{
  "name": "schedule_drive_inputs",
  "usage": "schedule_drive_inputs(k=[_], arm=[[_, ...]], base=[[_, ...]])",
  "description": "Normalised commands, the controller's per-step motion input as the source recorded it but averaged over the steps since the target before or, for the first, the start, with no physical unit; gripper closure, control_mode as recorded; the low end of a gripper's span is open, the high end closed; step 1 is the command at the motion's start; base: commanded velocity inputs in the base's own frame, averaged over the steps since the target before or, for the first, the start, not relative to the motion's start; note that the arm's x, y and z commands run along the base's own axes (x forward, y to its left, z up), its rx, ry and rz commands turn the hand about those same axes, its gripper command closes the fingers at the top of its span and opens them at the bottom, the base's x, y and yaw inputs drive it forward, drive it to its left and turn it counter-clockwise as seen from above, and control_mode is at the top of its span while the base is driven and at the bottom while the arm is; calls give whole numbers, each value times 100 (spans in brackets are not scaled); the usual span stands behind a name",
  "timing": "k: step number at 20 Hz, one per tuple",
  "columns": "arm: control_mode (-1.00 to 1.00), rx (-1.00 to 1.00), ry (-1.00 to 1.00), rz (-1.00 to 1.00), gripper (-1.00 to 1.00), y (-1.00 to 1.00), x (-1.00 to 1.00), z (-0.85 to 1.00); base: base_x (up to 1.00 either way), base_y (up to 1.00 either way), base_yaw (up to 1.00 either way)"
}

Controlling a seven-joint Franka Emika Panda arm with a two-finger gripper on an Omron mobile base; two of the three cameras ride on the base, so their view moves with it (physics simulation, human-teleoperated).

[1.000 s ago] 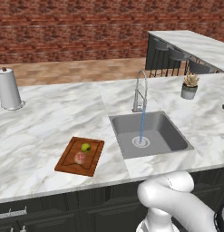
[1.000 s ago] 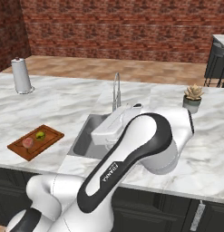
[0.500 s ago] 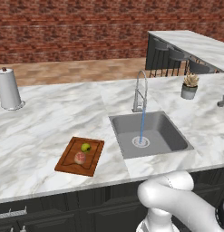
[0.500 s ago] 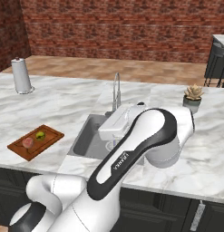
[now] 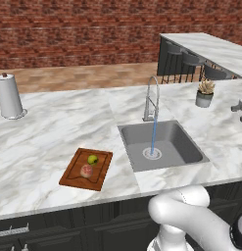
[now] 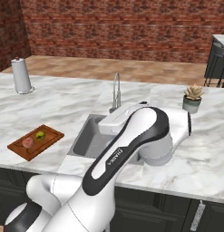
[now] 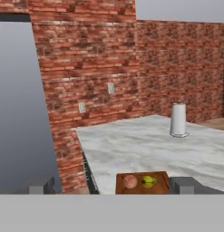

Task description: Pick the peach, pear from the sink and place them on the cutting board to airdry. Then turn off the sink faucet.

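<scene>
The peach (image 5: 86, 170) and the pear (image 5: 92, 159) lie side by side on the cutting board (image 5: 73, 177), left of the sink (image 5: 183, 147). Water runs from the sink faucet (image 5: 152, 98) onto the drain. In the hand view my gripper (image 7: 112, 185) is open, its fingertips (image 7: 41, 185) wide apart with nothing between them. It looks across the counter at the distant cutting board (image 7: 162, 179) with the peach (image 7: 129, 181) and pear (image 7: 148, 181). In the right base view my arm crosses in front of the sink (image 6: 86, 138) and the faucet (image 6: 116, 90).
A white paper-towel roll (image 5: 9, 96) stands at the counter's far left. A small potted plant (image 5: 205, 93) sits right of the faucet, with dark bar stools (image 5: 191, 61) behind it. A brick wall runs along the back.
My arm has swung further right and higher over the sink. Both fruits stay on the board and the water keeps running.
</scene>
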Motion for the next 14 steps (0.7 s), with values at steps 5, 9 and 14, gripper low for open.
schedule_drive_inputs(k=[5,9,14], arm=[[-100,0,0,-1,-100,0,31,0],[-100,0,0,3,-100,-12,27,-8],[-100,0,-1,7,-100,-12,19,-14]], base=[[0,0,0],[0,0,0],[0,0,0]])
